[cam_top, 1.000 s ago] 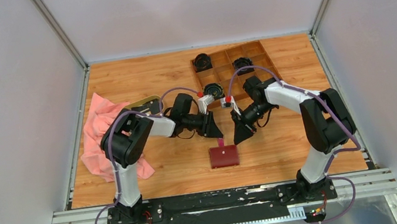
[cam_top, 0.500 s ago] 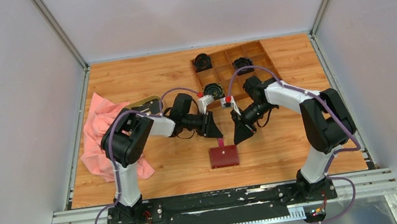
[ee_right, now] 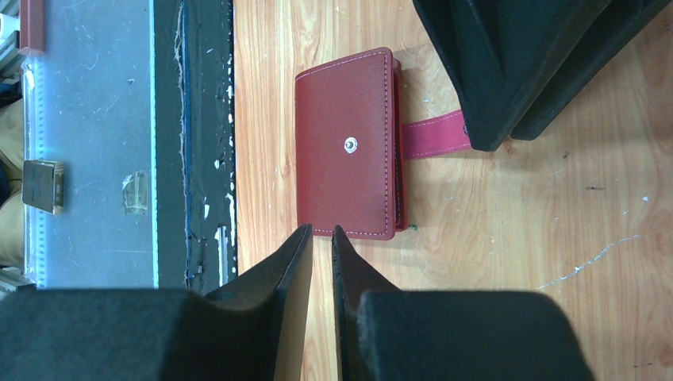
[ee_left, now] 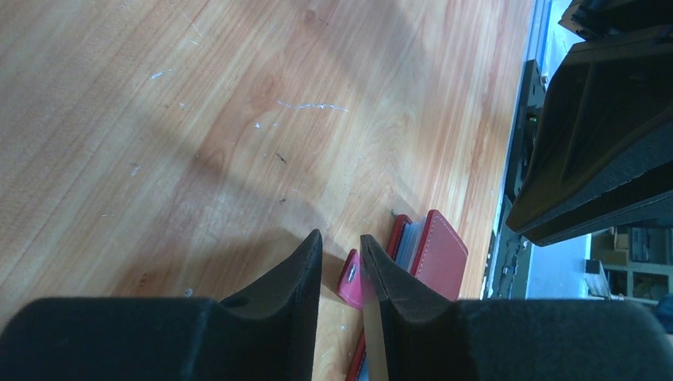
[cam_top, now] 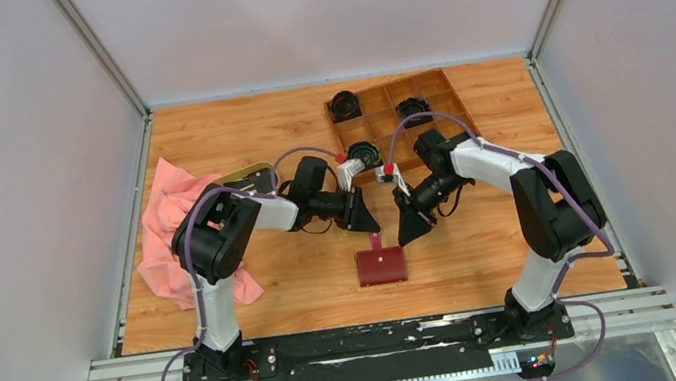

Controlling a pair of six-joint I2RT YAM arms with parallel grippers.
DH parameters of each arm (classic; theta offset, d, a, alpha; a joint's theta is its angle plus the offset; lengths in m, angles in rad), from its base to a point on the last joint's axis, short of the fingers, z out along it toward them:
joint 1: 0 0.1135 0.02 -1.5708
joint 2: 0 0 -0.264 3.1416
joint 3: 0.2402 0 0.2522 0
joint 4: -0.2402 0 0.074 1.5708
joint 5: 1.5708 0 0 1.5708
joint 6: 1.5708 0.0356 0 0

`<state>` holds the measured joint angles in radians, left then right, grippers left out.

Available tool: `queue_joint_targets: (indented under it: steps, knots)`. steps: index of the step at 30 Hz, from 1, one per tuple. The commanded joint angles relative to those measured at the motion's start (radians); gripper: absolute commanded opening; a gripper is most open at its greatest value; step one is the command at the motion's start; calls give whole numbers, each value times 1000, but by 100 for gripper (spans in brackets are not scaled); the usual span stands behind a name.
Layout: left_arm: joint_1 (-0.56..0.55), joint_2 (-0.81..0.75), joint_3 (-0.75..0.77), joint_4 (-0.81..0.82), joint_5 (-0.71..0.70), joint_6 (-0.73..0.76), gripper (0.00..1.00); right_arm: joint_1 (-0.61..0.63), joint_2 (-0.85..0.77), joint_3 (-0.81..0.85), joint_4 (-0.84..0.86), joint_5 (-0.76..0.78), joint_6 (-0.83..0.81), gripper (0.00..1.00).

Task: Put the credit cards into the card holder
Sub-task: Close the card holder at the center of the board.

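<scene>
Top external view: the card holder (cam_top: 382,267) lies closed on the table (cam_top: 298,287), near the front edge and between the two arms. Its snap tab (cam_top: 376,241) points away from the bases. The left gripper (cam_top: 369,229) hangs over the end of the tab. The right gripper (cam_top: 411,235) is just beside the holder's far right corner. No loose credit cards show in any view.

Left wrist view: the jaws stand a little apart. The end of the tab (ee_left: 350,279) lies just past the fingertips, in line with the gap. Whether a finger touches it, I cannot tell.

Right wrist view: the tab is off the stud (ee_right: 349,144) on the cover, so the holder is unsnapped but folded shut. The right jaws leave only a thin slit and hold nothing. They are over bare wood just beside the holder's edge.

I judge the step is opening the holder. The left gripper should go low enough to take the thin tab between its fingers, then close firmly. The holder looks light, so one gripper must keep the lower half down while the other swings the cover around the fold, not straight up.
</scene>
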<state>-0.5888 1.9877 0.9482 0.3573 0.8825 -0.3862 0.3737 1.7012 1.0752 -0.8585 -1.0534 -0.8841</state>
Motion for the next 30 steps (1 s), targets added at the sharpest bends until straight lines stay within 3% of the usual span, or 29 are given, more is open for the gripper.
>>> queue_joint_targets:
  steps: [1, 30]
  knots:
    - [11, 22, 12, 5, 28, -4, 28, 16, 2, 17, -33, 5, -22, 19]
    - [21, 35, 17, 5, 37, -12, 31, 17, 4, 19, -37, 6, -26, 19]
